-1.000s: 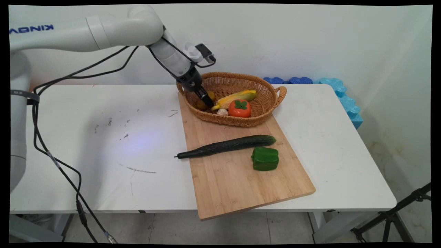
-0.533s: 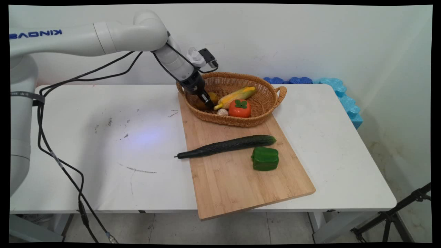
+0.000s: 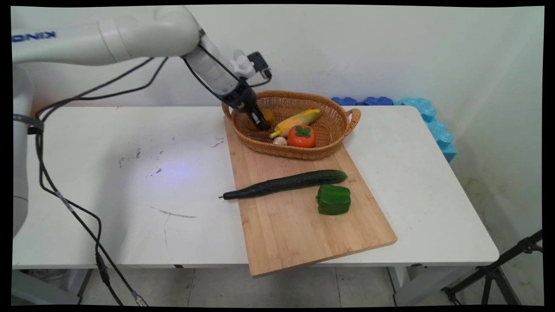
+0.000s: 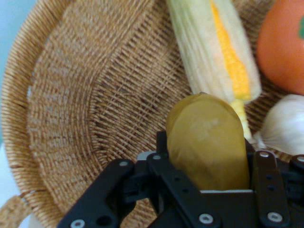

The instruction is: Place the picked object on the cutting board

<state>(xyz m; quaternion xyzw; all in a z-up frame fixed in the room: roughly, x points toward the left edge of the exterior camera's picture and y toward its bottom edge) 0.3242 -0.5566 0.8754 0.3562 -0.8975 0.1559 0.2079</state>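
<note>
Plainly, fingers grip a yellow-brown fruit (above the wicker basket).

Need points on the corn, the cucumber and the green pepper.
corn (image 3: 297,121), main view, middle of the cob in the basket.
cucumber (image 3: 288,183), main view, middle of its length on the board.
green pepper (image 3: 334,199), main view, centre of its body on the board.

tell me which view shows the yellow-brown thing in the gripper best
The hand view: the smooth yellow-brown rounded vegetable fills the space between the black gripper fingers, over the woven wicker basket. In the main view the gripper mostly hides it.
</note>
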